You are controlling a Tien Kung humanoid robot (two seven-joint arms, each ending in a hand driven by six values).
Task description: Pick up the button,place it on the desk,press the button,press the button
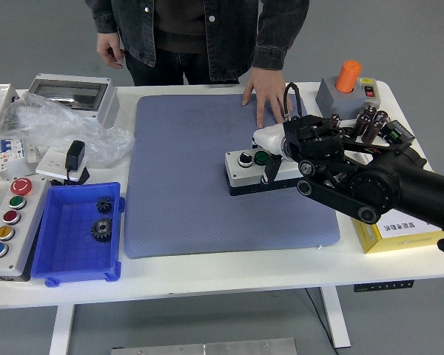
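A grey button box [250, 176] with a black and a green button [261, 157] lies on the blue mat [185, 177], right of its middle. My right hand [277, 159] hangs over the box's right end, fingers curled down, one black fingertip [267, 174] next to the green button. I cannot tell whether it touches the button. The left arm is out of view. A person stands at the far side with one hand [264, 96] flat on the mat's far edge.
A blue bin [59, 255] with gears sits at the front left beside a multi-button panel [7, 222]. A grey box with an orange knob [346, 85], dark cylinders [370, 122] and a yellow box [399, 233] stand at the right.
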